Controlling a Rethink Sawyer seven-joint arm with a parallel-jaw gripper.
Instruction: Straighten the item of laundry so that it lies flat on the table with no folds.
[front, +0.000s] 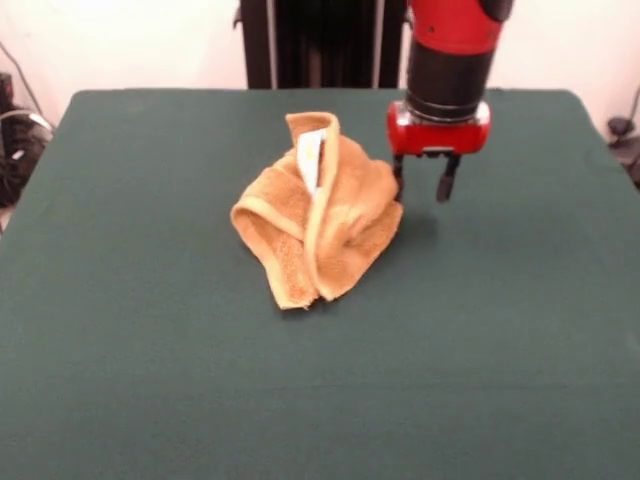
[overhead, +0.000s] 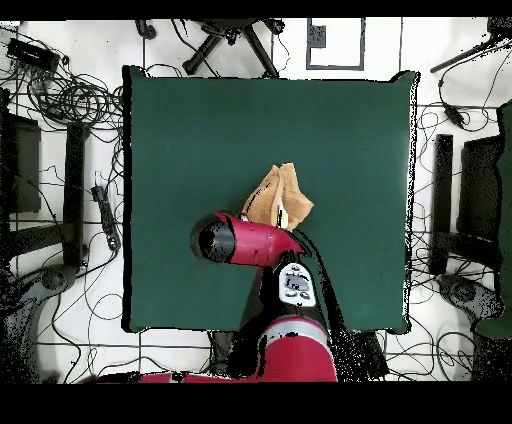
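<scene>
On tabletop, front view: towel (front: 316, 214) sits near centre of the dark green tabletop (front: 150, 350), slightly toward the robot's side, bunched into a rumpled heap.
Towel shape: orange-tan terry, looped pile, folded over itself in several layers; a smooth woven border band runs down the front ridge; one corner sticks up at the back; white-and-yellow tag (front: 312, 158) shows on the raised part.
Gripper: gripper (front: 424, 180) hangs just beside the heap, on the picture's right, red wrist block above with a black-and-red arm coming down from the top.
Fingers: two dark fingers (front: 446, 179) apart with a clear gap, nothing between them; the one nearer the towel looks close to or touching its edge, can't tell which.
Tabletop surface: matte, felt-like, flat, no other objects on it.
Overhead view: towel (overhead: 277, 197) is a compact crumpled wedge mid-tabletop (overhead: 180, 130), tag as a pale streak; arm covers the towel's edge nearest the base, so the gripper itself is hidden here.
Surroundings: cables and chair bases on the floor around the table.
Progress: judging by the heap, nothing flattened yet; every fold is left to open.
Remaining: grab a free corner or border edge, pull outward, repeat per layer until single-ply flat.
Handling guess: soft, limp cloth, should drag on the felt rather than slide.
</scene>
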